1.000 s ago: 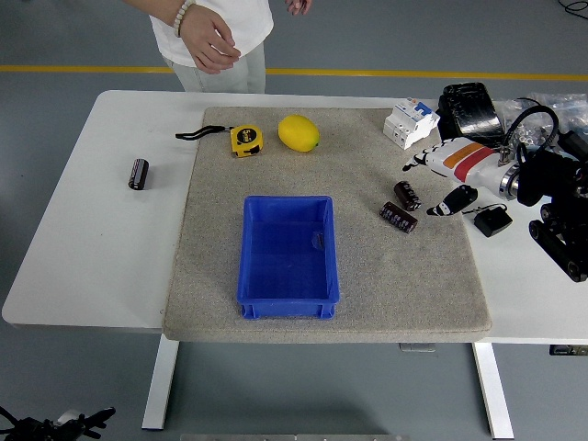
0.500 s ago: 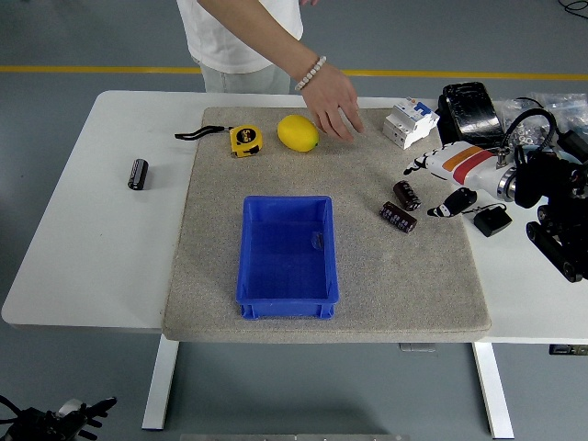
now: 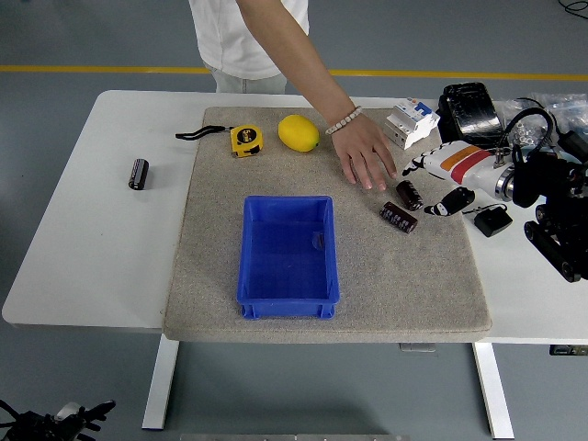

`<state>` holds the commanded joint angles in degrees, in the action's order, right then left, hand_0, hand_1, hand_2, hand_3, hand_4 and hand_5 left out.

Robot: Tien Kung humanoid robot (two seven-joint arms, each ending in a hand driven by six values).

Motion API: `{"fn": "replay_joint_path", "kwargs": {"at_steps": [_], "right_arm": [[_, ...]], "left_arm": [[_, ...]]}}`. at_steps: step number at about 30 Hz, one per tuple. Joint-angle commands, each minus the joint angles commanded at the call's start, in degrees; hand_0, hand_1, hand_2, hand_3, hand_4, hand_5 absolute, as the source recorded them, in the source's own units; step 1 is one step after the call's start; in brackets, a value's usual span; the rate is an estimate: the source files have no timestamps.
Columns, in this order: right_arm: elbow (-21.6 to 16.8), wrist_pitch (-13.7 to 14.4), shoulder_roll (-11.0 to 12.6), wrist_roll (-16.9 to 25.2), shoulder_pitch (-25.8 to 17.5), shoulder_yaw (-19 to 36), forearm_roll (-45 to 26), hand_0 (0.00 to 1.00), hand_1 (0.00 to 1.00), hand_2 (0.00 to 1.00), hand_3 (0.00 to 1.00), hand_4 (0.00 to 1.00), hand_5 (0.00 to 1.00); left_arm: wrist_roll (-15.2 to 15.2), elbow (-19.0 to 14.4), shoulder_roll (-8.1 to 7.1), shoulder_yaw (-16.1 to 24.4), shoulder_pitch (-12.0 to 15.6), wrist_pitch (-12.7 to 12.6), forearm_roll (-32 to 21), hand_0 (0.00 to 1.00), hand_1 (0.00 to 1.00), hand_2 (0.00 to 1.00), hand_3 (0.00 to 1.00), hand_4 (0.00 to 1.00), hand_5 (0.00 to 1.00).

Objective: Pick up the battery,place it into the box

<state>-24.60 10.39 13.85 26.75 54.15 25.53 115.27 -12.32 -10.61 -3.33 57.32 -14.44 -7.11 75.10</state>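
Reaching further in from the far side, the person's hand [image 3: 367,158] now hovers over the mat just left of the two dark cylinders, where half a second earlier it was beside the lemon; nothing else on the bench [image 3: 101,248] has shifted. On the grey mat [image 3: 404,285] the blue box [image 3: 287,255] sits open and near centre, holding no battery. The robot's right hand [image 3: 439,179], white with an orange band, rests at the mat's right edge with its fingers loosely apart, gripping nothing. Its left hand is off the bench, at the bottom-left corner of the view. The lemon [image 3: 299,132] and tape measure [image 3: 245,140] lie at the far side. Two batteries [image 3: 404,207] lie just left of the robot's fingers, and another cylinder [image 3: 138,174] lies far left on the bare bench. Pickup has not begun, I judge; next the right hand must close on one battery, once the person's hand clears.
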Motion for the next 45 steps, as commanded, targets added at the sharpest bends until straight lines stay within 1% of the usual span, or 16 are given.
{"fn": "replay_joint_path", "kwargs": {"at_steps": [19, 27, 36, 45], "right_arm": [[0.2, -0.4, -0.1, -0.1, -0.9, 0.9, 0.0, 0.746, 0.735, 0.767, 0.785, 0.838, 0.243], [0.0, -0.5, -0.7, -0.1, -1.0, 1.0, 0.4, 0.744, 0.736, 0.769, 0.793, 0.846, 0.243], [-0.1, -0.5, -1.1, -0.4, -0.3, -1.1, 0.3, 0.744, 0.735, 0.768, 0.796, 0.849, 0.244], [-0.3, -0.5, -1.3, -0.6, 0.2, -4.7, -0.5, 0.745, 0.735, 0.768, 0.786, 0.842, 0.258]], "left_arm": [[-0.2, -0.1, -0.01, 0.0, 1.0, 0.1, 0.2, 0.580, 0.624, 0.720, 0.672, 0.634, 0.723], [-0.3, -0.1, -0.06, 0.2, 1.2, 0.3, 0.7, 0.579, 0.623, 0.720, 0.671, 0.634, 0.727], [-0.3, -0.2, 0.01, -0.2, 0.3, 0.3, 0.5, 0.579, 0.623, 0.720, 0.670, 0.632, 0.726], [-0.4, -0.3, 0.09, -0.1, -0.6, 0.3, 0.7, 0.579, 0.623, 0.720, 0.670, 0.631, 0.725]]}}
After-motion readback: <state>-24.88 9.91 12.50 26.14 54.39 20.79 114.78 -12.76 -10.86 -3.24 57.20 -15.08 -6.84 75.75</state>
